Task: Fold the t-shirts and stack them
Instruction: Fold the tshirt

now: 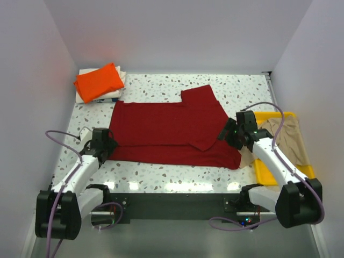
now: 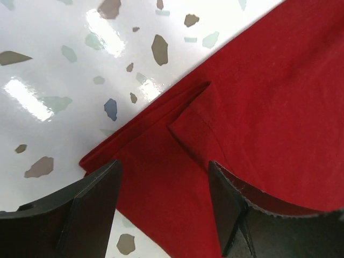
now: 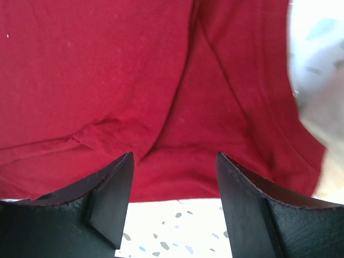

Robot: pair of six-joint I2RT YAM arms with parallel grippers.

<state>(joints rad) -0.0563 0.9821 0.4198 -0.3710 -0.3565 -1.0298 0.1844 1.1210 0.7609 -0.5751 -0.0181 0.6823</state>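
The dark red t-shirt lies flat across the middle of the table, its near part folded over and one sleeve pointing to the back. My left gripper hovers over its left edge, open, with only the folded red corner below the jaws. At the shirt's right end my right gripper stands open too, holding nothing, above the red hem and bare table. A folded orange t-shirt rests on a whitish one at the back left. The beige t-shirt lies crumpled in the tray.
A yellow plastic tray sits at the right edge, beside my right arm. White walls close the table in on the left, back and right. Speckled tabletop shows between the red shirt and the arm bases.
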